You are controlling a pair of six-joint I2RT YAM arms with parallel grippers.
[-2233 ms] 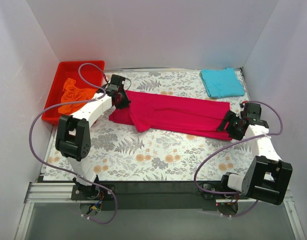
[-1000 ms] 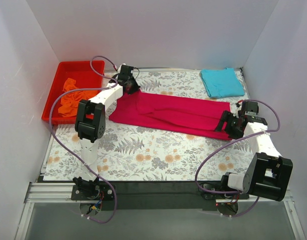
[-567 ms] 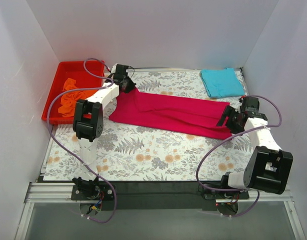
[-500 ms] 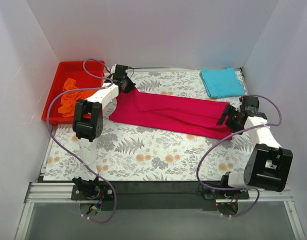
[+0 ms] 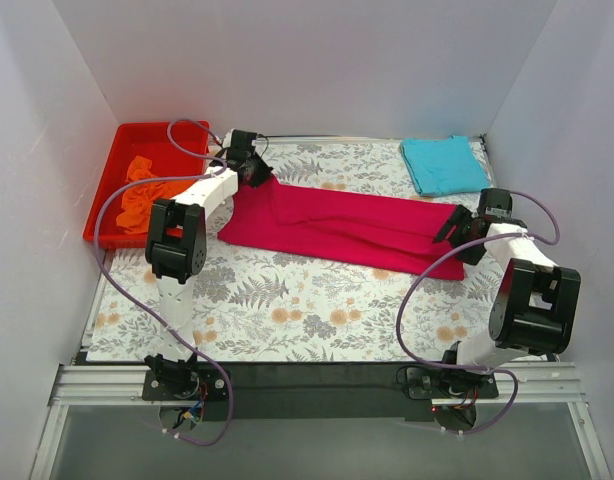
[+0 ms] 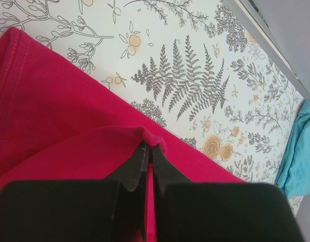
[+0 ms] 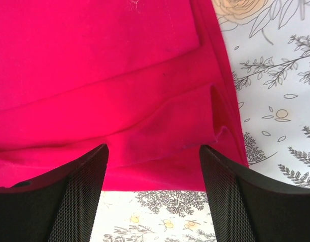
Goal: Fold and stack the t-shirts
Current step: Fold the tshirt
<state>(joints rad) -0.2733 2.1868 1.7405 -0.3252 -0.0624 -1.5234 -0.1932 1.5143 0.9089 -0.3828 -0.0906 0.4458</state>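
Observation:
The crimson-pink t-shirt (image 5: 347, 225) lies folded lengthwise as a long band across the floral table. My left gripper (image 5: 255, 172) is at its far left corner, shut on a pinch of the cloth (image 6: 152, 138). My right gripper (image 5: 459, 232) is open at the shirt's right end, its fingers (image 7: 69, 196) spread above the folded hem (image 7: 160, 151), holding nothing. The turquoise t-shirt (image 5: 443, 164) lies folded at the back right and shows at the edge of the left wrist view (image 6: 299, 151). The orange t-shirt (image 5: 147, 192) is crumpled in the red bin (image 5: 115, 178).
The red bin stands at the back left against the white wall. White walls close in the table on three sides. A metal rail (image 5: 317, 137) runs along the table's back edge. Purple cables loop around both arms.
My left gripper carried the shirt's left corner toward the back and slightly right, and the shirt flattened into a smoother band. My right gripper moved back along the right end and is still open.

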